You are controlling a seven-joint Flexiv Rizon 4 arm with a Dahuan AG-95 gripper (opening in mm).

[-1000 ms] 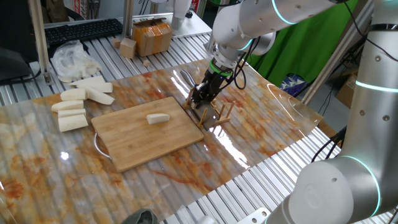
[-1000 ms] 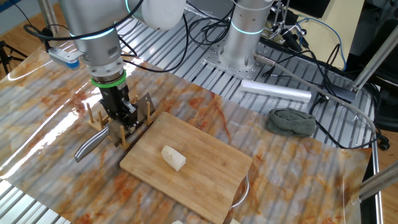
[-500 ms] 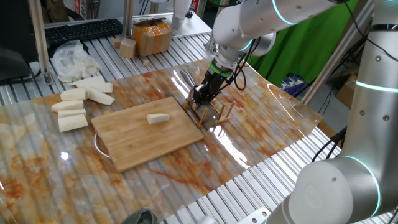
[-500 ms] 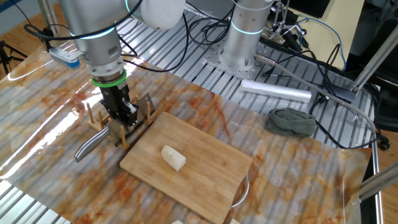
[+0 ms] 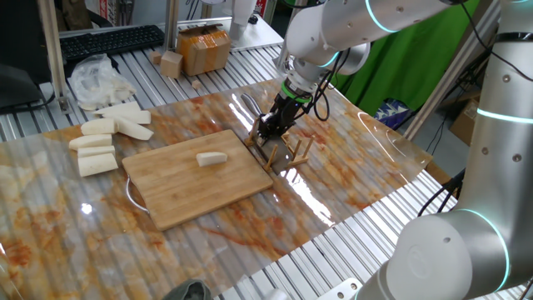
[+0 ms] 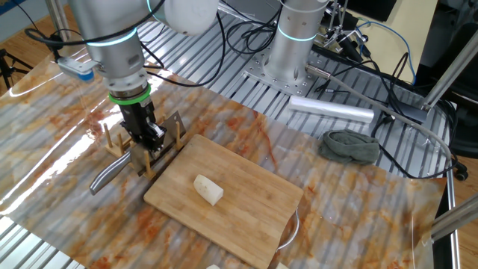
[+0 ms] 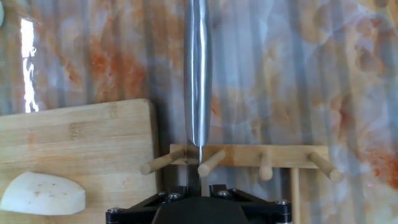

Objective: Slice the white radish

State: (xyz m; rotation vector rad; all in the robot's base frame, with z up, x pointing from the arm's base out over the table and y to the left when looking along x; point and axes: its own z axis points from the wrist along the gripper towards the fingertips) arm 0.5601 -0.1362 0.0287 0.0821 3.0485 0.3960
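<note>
- while the white radish [image 5: 211, 158] lies alone mid cutting board [image 5: 179, 187], longer radish sticks [image 5: 104, 142] sit well apart beside a plastic bag [image 5: 93, 79].
- gripper [image 6: 149, 138] reaches down into the wooden peg rack [image 7: 249, 157] beside the board, over the knife [image 7: 198, 68]; its grip can't be judged.
- no readable writing.

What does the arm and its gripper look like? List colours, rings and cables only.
The arm has glossy white-grey rounded shells with a glowing cyan ring at its joints and a green band above the wrist. The gripper is black, compact and two-fingered. Black cables loop beside the wrist.
</note>
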